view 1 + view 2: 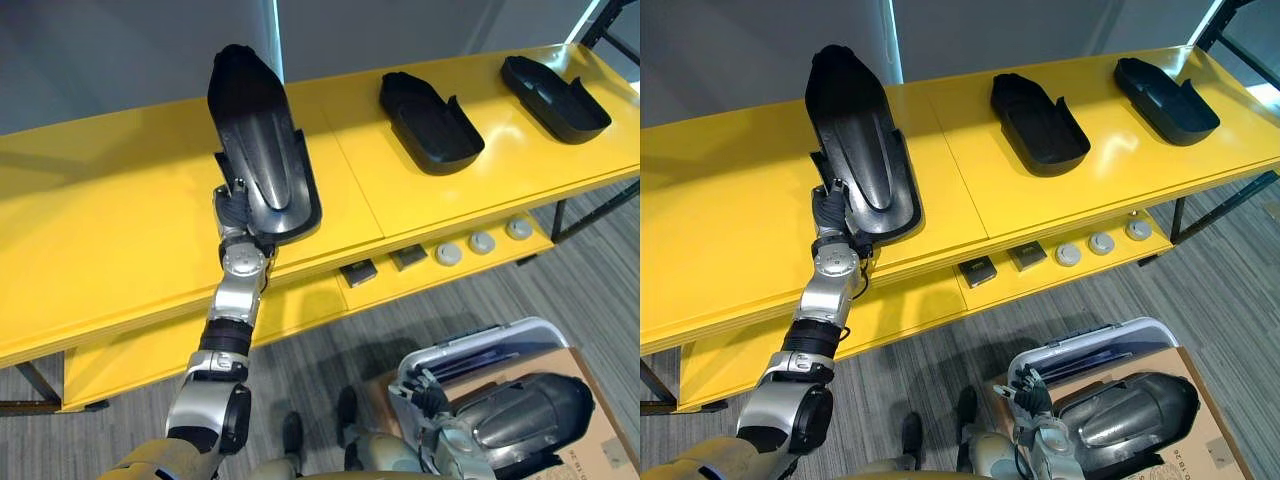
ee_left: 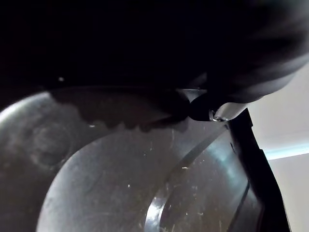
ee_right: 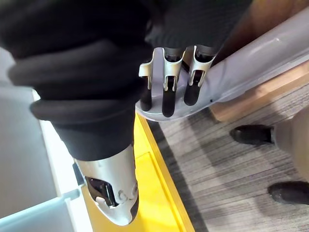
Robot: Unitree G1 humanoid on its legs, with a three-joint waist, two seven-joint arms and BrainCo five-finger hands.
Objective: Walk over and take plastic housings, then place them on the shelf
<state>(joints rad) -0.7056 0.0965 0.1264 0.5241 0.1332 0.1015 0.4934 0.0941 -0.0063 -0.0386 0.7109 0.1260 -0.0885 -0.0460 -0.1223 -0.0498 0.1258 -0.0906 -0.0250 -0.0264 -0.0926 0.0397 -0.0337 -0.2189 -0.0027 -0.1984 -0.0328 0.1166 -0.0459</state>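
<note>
Now the left hand (image 1: 235, 208) clasps the near end of a black plastic housing (image 1: 258, 140), its fingers closed on the rim. The housing stretches away from the hand over the top of the yellow shelf (image 1: 120, 220), and its far tip reaches past the shelf's back edge. It is tilted, with its far tip raised. To that hand's right, well apart, a second housing (image 1: 430, 122) and a third housing (image 1: 555, 97) lie hollow side up on the same top. The right hand (image 1: 432, 400) hangs low and holds nothing. Its fingers (image 3: 166, 96) are straight and loose, their tips just over the rim of a grey bin (image 1: 505, 332). Just beyond this hand, on a cardboard box, lies another housing (image 1: 530, 410).
</note>
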